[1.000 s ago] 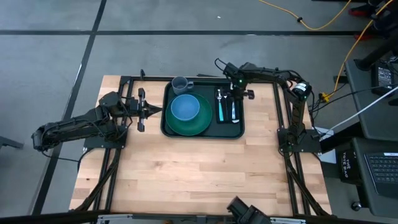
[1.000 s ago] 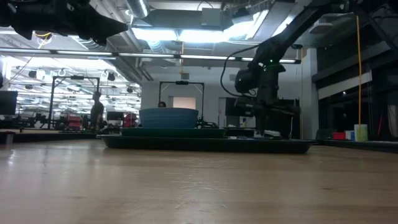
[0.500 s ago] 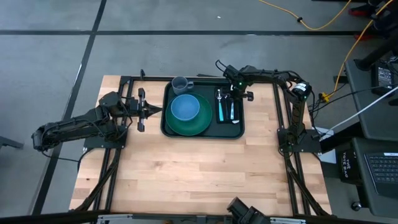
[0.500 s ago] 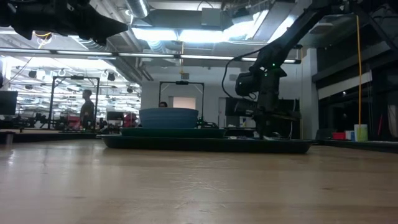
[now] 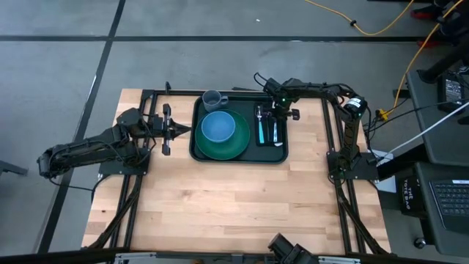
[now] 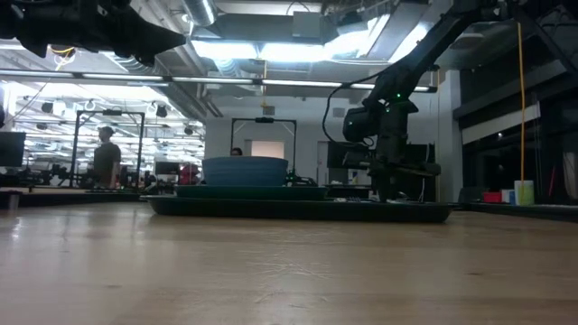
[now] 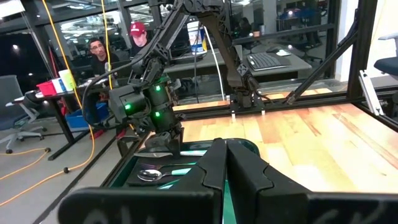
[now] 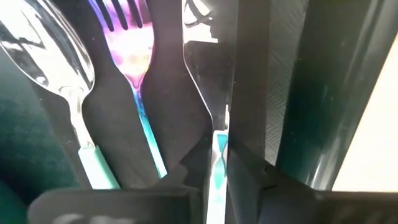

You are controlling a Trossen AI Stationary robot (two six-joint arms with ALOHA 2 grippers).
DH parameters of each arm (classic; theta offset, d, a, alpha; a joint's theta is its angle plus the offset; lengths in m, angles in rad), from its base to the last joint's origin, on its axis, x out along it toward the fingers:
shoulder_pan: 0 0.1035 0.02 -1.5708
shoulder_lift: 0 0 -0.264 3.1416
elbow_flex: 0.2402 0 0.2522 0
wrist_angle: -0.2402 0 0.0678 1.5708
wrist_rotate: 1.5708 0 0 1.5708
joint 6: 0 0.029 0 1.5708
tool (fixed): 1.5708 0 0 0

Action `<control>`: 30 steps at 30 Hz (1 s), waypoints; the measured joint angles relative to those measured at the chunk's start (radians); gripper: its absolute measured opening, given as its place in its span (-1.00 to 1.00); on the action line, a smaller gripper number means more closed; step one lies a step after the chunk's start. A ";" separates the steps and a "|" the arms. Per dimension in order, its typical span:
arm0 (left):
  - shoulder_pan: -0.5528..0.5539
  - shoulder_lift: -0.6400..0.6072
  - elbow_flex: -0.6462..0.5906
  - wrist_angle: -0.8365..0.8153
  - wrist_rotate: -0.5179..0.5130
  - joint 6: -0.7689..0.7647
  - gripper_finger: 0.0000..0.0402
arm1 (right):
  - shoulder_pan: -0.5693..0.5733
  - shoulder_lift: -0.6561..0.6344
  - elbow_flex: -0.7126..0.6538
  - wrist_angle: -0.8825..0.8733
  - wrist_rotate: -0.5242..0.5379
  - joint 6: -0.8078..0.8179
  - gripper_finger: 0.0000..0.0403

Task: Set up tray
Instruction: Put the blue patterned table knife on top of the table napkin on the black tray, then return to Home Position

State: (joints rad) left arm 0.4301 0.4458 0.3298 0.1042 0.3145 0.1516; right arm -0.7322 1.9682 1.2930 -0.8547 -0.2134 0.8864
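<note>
The right gripper point(image 5: 278, 117) has come down over the past second onto the right side of the large dark green rectangular plastic tray point(image 5: 197, 150). Its dark fingers point(image 8: 249, 93) open around the teal handle of a silver knife point(image 8: 211, 93), with the blade lying against the small black rectangular napkin point(image 8: 165, 81). Just beside it on the napkin lie an iridescent metal fork point(image 8: 127, 43) and a silver-bowled spoon with a teal handle point(image 8: 56, 56). The knife looks to be the last piece being laid, so the setting appears nearly complete.

Farther from that gripper, the tray carries a round green plate point(image 5: 231, 149) under a blue bowl point(image 5: 218, 126) and a grey mug point(image 5: 212, 100). The tray's rim is raised and its corners rounded. Beyond its far edge, the left gripper point(image 5: 177, 130) waits over the wooden table point(image 5: 220, 205), fingers shut and empty.
</note>
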 joint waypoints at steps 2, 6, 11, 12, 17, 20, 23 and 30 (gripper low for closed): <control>0.000 0.000 0.000 0.000 0.000 0.000 -0.96 | 0.000 0.000 0.000 0.000 0.000 0.000 -0.73; 0.000 0.000 0.000 0.000 0.000 0.000 -0.98 | 0.000 0.000 0.000 0.000 0.000 0.002 -0.64; 0.000 0.000 0.000 -0.001 0.000 0.000 -0.97 | 0.000 0.000 0.000 0.000 0.000 0.000 -0.56; 0.000 0.000 0.000 -0.003 0.000 0.000 -0.97 | 0.000 0.000 0.000 0.000 -0.001 -0.002 -0.55; 0.000 0.000 0.000 -0.004 0.000 0.000 -0.96 | -0.016 0.000 0.000 -0.002 -0.073 -0.005 -0.51; 0.000 0.000 0.000 -0.005 0.000 -0.010 -0.98 | -0.021 0.000 0.000 -0.002 -0.101 -0.005 -0.51; 0.000 0.000 0.000 -0.005 0.000 -0.011 -0.98 | -0.026 0.000 0.000 -0.002 -0.097 -0.006 -0.51; 0.000 0.000 0.000 -0.012 0.000 -0.010 -0.96 | -0.029 0.000 0.000 -0.002 -0.048 -0.033 -0.51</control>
State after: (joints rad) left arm 0.4301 0.4458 0.3298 0.0926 0.3145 0.1413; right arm -0.7612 1.9682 1.2930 -0.8570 -0.2616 0.8534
